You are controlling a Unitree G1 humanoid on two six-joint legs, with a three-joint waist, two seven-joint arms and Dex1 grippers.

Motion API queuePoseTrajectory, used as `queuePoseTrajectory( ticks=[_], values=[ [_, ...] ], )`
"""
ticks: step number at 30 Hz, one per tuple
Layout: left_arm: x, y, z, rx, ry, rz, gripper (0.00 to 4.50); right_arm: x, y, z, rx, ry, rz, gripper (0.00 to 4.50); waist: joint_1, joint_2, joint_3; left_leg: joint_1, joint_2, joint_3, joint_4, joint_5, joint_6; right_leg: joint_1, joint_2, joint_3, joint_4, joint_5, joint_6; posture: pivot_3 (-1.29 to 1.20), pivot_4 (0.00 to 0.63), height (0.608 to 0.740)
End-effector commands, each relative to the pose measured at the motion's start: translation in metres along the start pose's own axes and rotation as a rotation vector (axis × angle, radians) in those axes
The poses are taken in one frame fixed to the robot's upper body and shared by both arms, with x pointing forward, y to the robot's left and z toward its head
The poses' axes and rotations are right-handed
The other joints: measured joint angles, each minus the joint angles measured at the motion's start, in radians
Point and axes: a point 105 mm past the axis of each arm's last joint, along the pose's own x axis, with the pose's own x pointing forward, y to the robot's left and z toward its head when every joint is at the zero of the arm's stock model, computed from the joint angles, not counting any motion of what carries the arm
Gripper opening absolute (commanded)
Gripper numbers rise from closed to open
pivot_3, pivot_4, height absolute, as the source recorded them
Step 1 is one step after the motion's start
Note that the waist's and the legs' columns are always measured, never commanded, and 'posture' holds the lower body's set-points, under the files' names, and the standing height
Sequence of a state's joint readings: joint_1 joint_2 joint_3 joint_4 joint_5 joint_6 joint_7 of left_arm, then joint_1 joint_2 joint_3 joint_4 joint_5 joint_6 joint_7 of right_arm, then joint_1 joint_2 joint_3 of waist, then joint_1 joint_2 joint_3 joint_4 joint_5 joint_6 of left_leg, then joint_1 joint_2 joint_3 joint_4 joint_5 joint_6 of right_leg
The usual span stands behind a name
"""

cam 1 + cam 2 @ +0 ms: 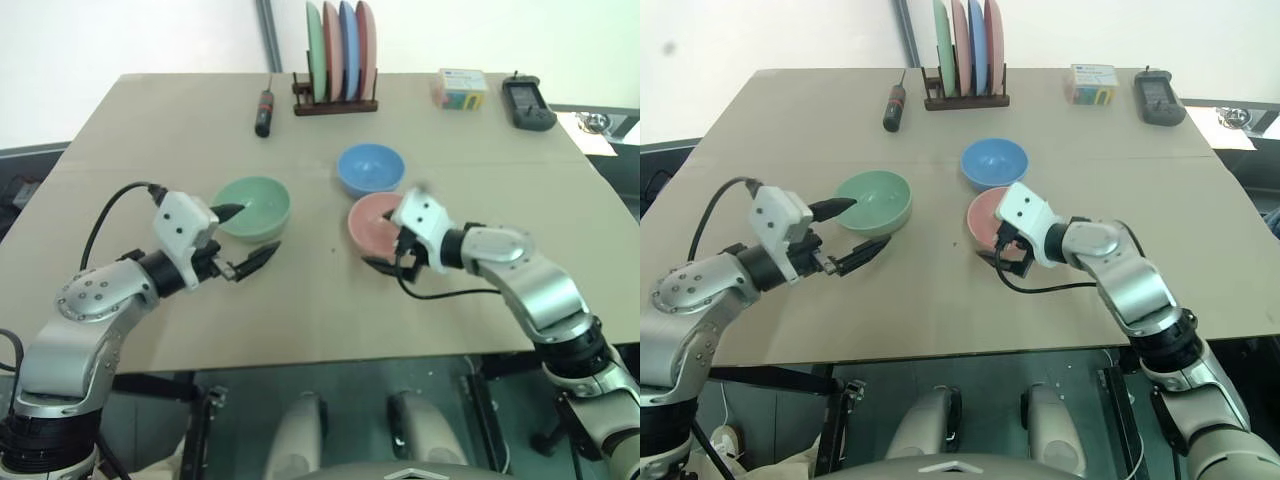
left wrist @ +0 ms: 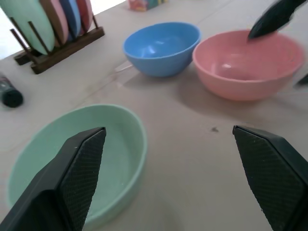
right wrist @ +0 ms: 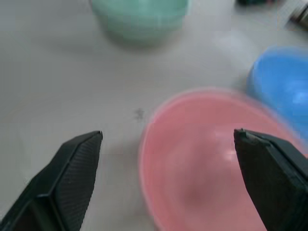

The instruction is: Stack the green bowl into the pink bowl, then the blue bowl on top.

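On the tan surface [image 1: 320,300], three small bowls sit close together, all upright and empty. The green bowl [image 1: 251,208] is toward the robot's left, the pink bowl [image 1: 372,222] is toward its right, and the blue bowl [image 1: 370,169] is just behind the pink one, apart from it. None is stacked yet.

The left claw [image 1: 237,242] is wide open and holding nothing. One finger reaches over the green bowl's near rim; the other stays outside, just beside the wall. The right claw [image 3: 166,180] is also spread wide and empty, poised at the pink bowl's near edge.

Each bowl is plain, smooth and rounded, with a thin rim and a slight sheen. They look like light, stiff plastic, probably slick and not fragile. A pinch across the rim, one finger inside and one outside, seems the best hold. A light bowl may tip or slide if nudged before the fingers close.

At the far edge stands a wooden rack of plates [image 1: 338,55].
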State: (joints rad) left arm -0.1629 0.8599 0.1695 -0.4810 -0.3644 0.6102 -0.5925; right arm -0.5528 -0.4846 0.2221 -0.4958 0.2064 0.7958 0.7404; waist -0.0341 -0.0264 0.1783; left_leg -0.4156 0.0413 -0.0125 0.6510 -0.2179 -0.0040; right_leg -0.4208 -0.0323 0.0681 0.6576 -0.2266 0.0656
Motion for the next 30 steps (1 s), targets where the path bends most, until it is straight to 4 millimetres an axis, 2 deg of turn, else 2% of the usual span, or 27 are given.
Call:
queuePoseTrajectory(
  ticks=[1, 3, 8, 12, 17, 20, 25, 27, 30],
  values=[
    [0.01, 0.011, -0.004, 0.182, 0.214, 0.049, 4.5, -0.021, 0.007, 0.035, -0.077, -0.154, 0.008, 4.4, -0.002, 0.0, 0.0, 0.0, 0.0, 0.0, 0.0, 0.0, 0.0, 0.0, 0.0, 0.0, -0.001, 0.0, 0.001, 0.0, 0.15, 0.74],
    [0.018, 0.015, -0.009, 0.304, 0.31, 0.036, 4.5, -0.023, 0.01, 0.039, -0.069, -0.19, 0.011, 4.4, -0.003, 0.0, 0.0, 0.0, 0.0, 0.0, 0.0, 0.0, 0.0, 0.0, 0.001, 0.0, 0.0, -0.001, 0.002, 0.0, 0.15, 0.74],
    [0.04, 0.015, -0.009, 0.301, 0.398, 0.022, 4.5, -0.023, 0.009, 0.033, -0.098, -0.182, -0.017, 4.4, -0.009, 0.0, 0.0, 0.0, 0.0, 0.002, 0.0, 0.0, 0.0, -0.001, 0.001, 0.001, 0.0, -0.003, -0.001, 0.0, 0.15, 0.74],
    [0.048, 0.012, -0.01, 0.308, 0.424, -0.016, 3.28, -0.023, 0.009, 0.033, -0.095, -0.187, -0.03, 4.5, -0.009, 0.0, 0.001, -0.002, 0.0, 0.001, -0.001, 0.0, 0.0, -0.003, 0.001, 0.001, 0.0, 0.0, 0.001, 0.0, 0.15, 0.74],
    [0.052, 0.012, -0.009, 0.312, 0.429, -0.035, 1.1, -0.025, 0.011, 0.03, -0.098, -0.179, -0.028, 4.5, -0.005, 0.0, 0.001, -0.002, 0.0, 0.001, -0.002, 0.0, 0.0, -0.003, 0.001, 0.001, 0.0, 0.0, 0.0, 0.0, 0.15, 0.74],
    [0.053, 0.012, -0.009, 0.304, 0.429, -0.044, 0.09, -0.026, 0.011, 0.028, -0.1, -0.173, -0.034, 4.5, -0.004, 0.0, 0.001, -0.002, 0.0, 0.001, -0.001, 0.0, 0.0, -0.003, 0.001, 0.001, 0.0, 0.0, 0.0, 0.0, 0.15, 0.74],
    [0.056, 0.007, -0.003, 0.262, 0.39, -0.086, 0.09, -0.03, 0.013, 0.025, -0.107, -0.165, -0.043, 4.5, -0.004, -0.001, 0.001, -0.002, 0.0, 0.001, -0.001, 0.0, 0.0, -0.003, 0.001, 0.001, 0.0, 0.0, 0.0, 0.0, 0.15, 0.74],
    [0.057, 0.002, 0.01, 0.275, 0.326, -0.125, 0.09, -0.036, 0.013, 0.02, -0.105, -0.165, -0.051, 4.5, -0.003, -0.001, 0.001, -0.002, 0.0, 0.001, -0.001, 0.0, 0.0, -0.003, 0.001, 0.001, 0.0, 0.0, 0.0, 0.0, 0.15, 0.74],
    [0.057, -0.02, 0.048, 0.335, 0.134, -0.278, 0.09, -0.057, 0.012, 0.009, -0.098, -0.155, -0.092, 4.5, 0.01, -0.002, 0.001, -0.003, 0.0, 0.001, -0.001, 0.0, 0.0, -0.003, 0.001, 0.001, 0.0, 0.0, 0.0, 0.0, 0.15, 0.74]
  ],
)
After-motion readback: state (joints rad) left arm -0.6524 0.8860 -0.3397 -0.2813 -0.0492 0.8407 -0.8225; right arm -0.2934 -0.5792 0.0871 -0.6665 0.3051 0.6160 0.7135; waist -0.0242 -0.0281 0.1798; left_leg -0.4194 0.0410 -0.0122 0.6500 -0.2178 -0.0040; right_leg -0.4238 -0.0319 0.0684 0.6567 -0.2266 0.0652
